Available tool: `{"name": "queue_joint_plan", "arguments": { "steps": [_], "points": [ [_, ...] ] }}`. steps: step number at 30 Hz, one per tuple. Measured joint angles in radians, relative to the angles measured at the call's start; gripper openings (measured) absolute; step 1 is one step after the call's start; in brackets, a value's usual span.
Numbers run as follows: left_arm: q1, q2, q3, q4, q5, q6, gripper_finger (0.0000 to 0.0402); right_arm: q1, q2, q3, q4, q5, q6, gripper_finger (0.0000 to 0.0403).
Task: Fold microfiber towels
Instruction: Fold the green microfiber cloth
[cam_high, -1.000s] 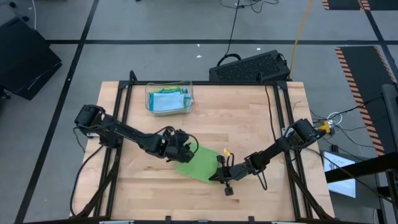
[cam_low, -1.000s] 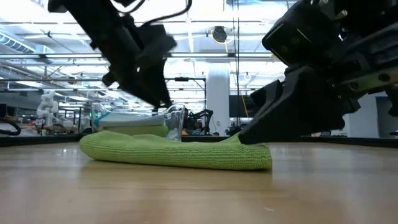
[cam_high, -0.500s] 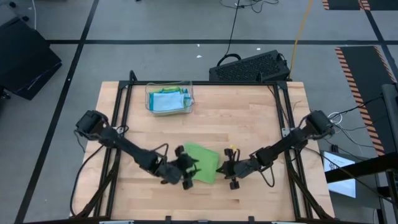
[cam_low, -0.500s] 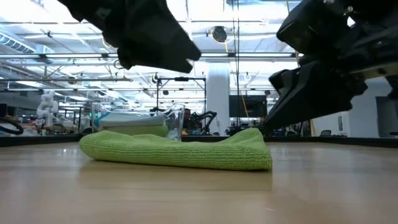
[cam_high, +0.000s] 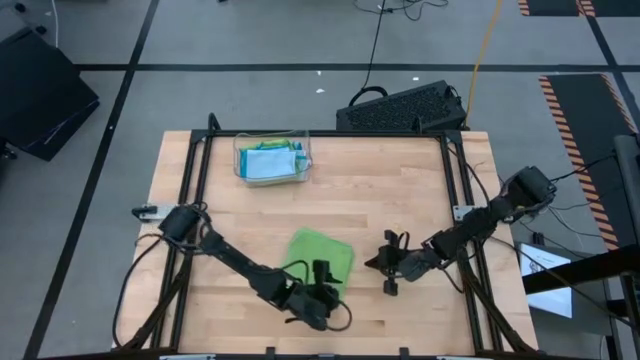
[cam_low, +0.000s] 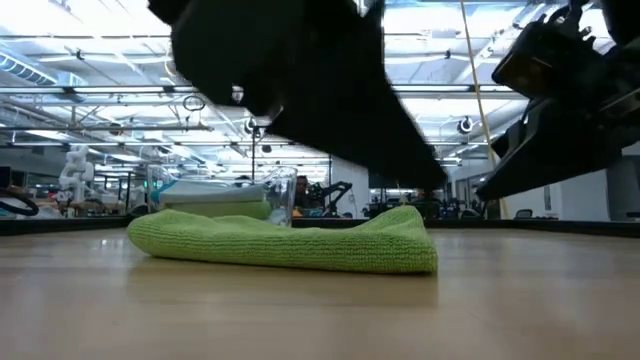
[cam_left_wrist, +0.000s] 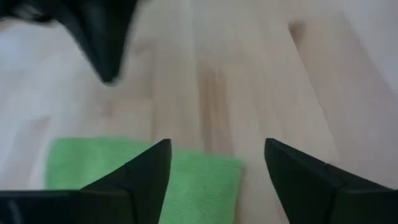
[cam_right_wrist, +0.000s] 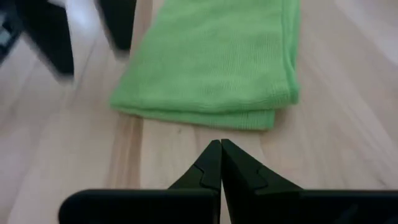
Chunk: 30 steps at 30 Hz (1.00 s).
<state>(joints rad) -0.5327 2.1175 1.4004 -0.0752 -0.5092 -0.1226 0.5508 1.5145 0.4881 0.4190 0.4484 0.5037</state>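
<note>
1 folded green towel (cam_high: 321, 256), 1 tray (cam_high: 272, 158), 2 grippers

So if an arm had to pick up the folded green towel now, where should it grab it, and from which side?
Probably at the layered open edge of the green towel, the edge facing the right gripper. There the stacked layers show as a thicker lip, easy to pinch together. Come in low along the table from the right. The left gripper sits open at the towel's front edge.
</note>
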Motion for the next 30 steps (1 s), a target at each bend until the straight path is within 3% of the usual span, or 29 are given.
{"name": "queue_joint_plan", "arguments": {
  "steps": [6, 17, 20, 25, 30],
  "points": [
    [0.023, 0.075, 0.067, -0.058, 0.04, -0.033, 0.0275, 0.03, -0.001, -0.001, 0.039, 0.049, 0.013, 0.0],
    [0.074, 0.098, 0.069, -0.128, 0.154, -0.096, 0.0205, 0.04, -0.001, -0.001, 0.069, 0.055, -0.016, 0.0],
    [0.076, 0.099, 0.069, -0.129, 0.167, -0.066, 0.0163, 0.04, -0.001, -0.001, 0.073, 0.08, -0.018, 0.0],
    [0.069, 0.097, 0.067, -0.137, 0.124, -0.005, 0.0026, 0.04, 0.0, -0.001, 0.078, 0.082, -0.026, 0.0],
    [0.071, 0.067, 0.063, -0.157, 0.08, -0.018, 0.002, 0.058, 0.007, -0.001, 0.115, 0.08, -0.08, 0.0018]
  ]
}}
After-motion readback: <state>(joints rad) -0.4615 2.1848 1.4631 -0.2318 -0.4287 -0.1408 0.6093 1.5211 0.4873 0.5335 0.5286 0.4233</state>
